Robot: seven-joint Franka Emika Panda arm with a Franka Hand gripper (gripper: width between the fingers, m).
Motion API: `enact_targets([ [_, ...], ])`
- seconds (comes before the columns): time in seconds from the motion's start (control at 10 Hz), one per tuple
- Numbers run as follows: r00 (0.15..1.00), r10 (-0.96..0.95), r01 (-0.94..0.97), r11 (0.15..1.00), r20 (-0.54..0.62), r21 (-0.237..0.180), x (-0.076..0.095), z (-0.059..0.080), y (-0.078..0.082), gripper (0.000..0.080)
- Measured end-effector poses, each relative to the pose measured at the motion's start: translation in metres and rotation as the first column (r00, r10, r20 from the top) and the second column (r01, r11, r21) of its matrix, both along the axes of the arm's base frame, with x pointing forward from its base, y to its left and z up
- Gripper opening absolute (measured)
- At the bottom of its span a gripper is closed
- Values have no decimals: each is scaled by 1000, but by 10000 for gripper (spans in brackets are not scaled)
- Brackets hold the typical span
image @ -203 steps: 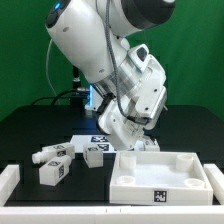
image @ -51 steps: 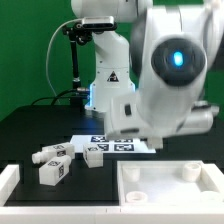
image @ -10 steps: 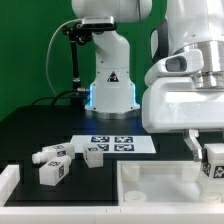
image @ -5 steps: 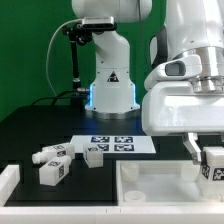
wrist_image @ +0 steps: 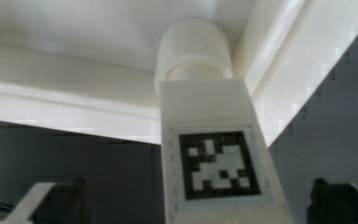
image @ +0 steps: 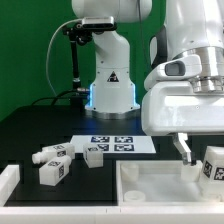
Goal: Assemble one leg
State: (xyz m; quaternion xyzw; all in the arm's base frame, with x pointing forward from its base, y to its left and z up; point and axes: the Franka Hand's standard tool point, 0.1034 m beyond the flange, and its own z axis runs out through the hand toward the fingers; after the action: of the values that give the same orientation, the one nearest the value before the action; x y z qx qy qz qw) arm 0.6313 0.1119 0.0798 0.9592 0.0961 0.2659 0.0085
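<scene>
One leg (image: 213, 168), a small white peg with a square tag, stands slightly tilted over the tray's (image: 150, 190) near corner at the exterior view's right. In the wrist view the leg (wrist_image: 204, 120) points its round end into the corner of the tray (wrist_image: 87, 90). My gripper (image: 212, 158) is around the leg with its jaws open. The fingers (wrist_image: 51, 200) stand apart from the leg on both sides, with dark gaps between. Three more legs (image: 55, 153) lie on the table at the exterior view's left.
The marker board (image: 118, 143) lies flat behind the tray. The robot's white base (image: 108, 85) stands at the back before a green wall. A white rim piece (image: 8, 180) runs along the exterior view's front left.
The visible finger has moved away from the leg toward the exterior view's left, so the jaws have opened. The leg has tipped slightly and stays over the tray's corner.
</scene>
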Motion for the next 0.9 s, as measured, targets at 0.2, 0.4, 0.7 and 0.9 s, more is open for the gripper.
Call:
enact_targets([
  [0.2,1000,0,0,1000,0,0,0,0,0,640],
  [0.4,1000,-4,4,1000,-8,1,0,-1,-1,648],
  [0.7,987,-68,73,997,-149,34,14,16,-18,649],
  [0.9,925,-111,133,990,-364,36,11,10,-18,649],
])
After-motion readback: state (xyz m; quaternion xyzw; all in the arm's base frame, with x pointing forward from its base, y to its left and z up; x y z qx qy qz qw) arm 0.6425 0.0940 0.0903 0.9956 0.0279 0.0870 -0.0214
